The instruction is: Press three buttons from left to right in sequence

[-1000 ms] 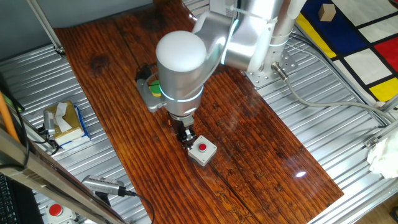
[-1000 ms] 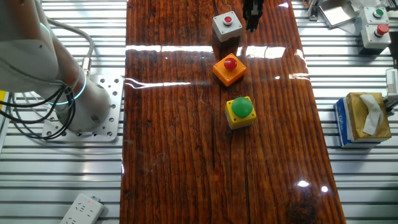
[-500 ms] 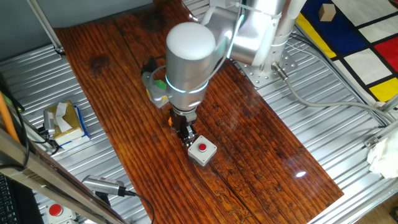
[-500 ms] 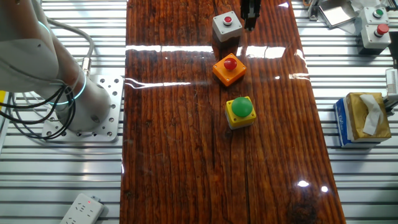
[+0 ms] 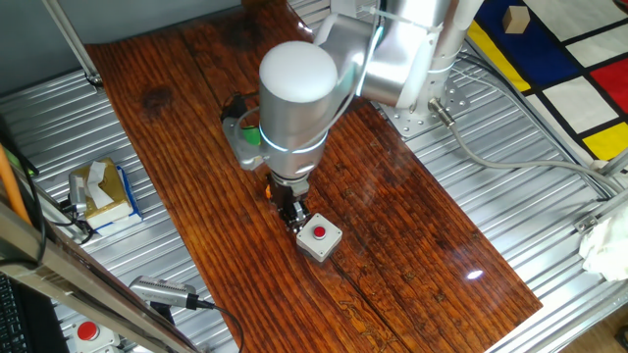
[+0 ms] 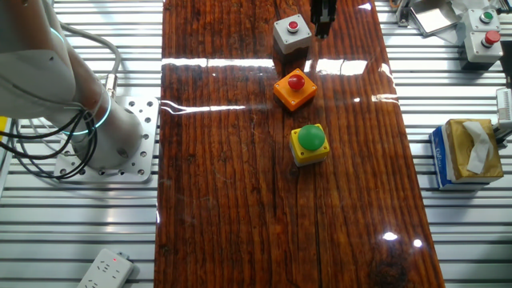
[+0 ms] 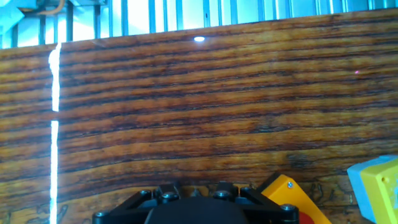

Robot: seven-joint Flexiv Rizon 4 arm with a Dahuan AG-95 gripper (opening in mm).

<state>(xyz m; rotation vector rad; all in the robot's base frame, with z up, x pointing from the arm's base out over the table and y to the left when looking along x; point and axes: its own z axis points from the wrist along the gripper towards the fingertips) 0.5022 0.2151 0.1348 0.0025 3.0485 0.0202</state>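
Grey button box (image 6: 290,33) sits just beside the gripper (image 6: 323,26), claw hovering, its opening impossible to tell from here.

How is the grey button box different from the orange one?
The grey button box has a small flat red cap; the orange button box has a bigger, rounder red cap. The grey one sits at a slight angle to the board's edges; the orange one is turned like a diamond. The end effector is beside the grey one, farther from the orange one. Both have red caps.
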